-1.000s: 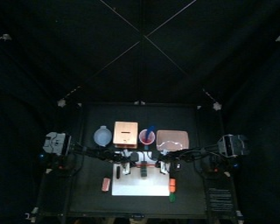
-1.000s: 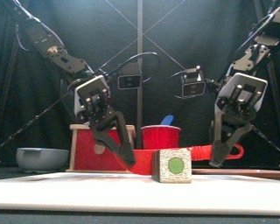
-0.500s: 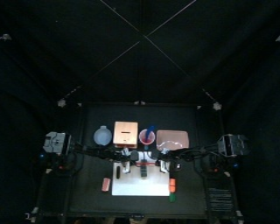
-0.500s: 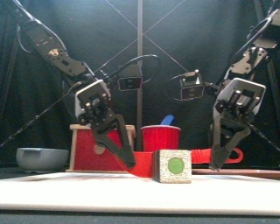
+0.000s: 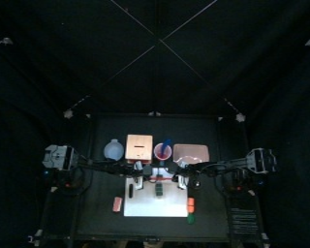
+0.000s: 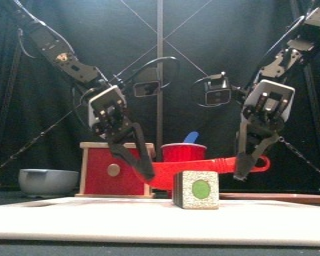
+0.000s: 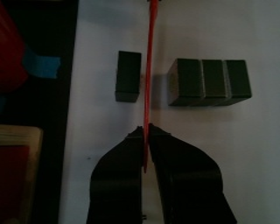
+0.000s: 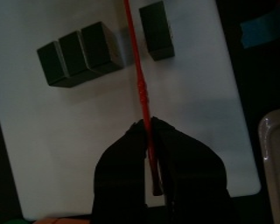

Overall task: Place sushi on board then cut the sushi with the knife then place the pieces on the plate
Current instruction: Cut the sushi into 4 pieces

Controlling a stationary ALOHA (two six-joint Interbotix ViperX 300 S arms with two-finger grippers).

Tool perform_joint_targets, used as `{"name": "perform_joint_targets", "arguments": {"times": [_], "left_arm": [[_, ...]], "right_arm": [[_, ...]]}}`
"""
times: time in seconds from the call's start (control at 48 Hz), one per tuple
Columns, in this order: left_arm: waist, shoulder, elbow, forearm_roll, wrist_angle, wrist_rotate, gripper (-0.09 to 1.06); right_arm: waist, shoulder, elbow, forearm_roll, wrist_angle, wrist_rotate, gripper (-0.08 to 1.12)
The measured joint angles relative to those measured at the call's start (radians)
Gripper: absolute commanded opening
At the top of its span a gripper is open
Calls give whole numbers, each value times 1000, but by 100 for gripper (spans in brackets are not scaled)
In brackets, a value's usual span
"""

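You hold the thin red toy knife (image 7: pixel 152 61) with both grippers. The left gripper (image 7: pixel 146 133) has its jaws pressed together on the blade end, and the right gripper (image 8: pixel 146 124) is clamped on the handle end.

The knife runs from left to right over the flat white cutting board (image 7: pixel 241 166), and in the front view its right end is a little higher. The toy sushi roll of dark green blocks (image 7: pixel 208 82) lies on the board with its long axis from the front edge to the back edge, so across the blade.

The blade is over the gap. One single cut block (image 7: pixel 129 72) is toward the board's back edge, and three joined blocks are toward its front edge. For the next cut, I think you must shift the knife toward the front edge, over the first seam of the three. Both arms are equally near.
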Motion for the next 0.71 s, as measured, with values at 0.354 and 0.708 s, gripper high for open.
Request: {"name": "perform_joint_targets", "arguments": {"times": [0.354,0.708], "left_arm": [[-95,-77,28,-11,2,-6,45],[-112,-28,12,-72,-12,-6,45]], "right_arm": [[81,-46,-11,60,21,0,30],[97,-20,3,86,20,0,30]]}}
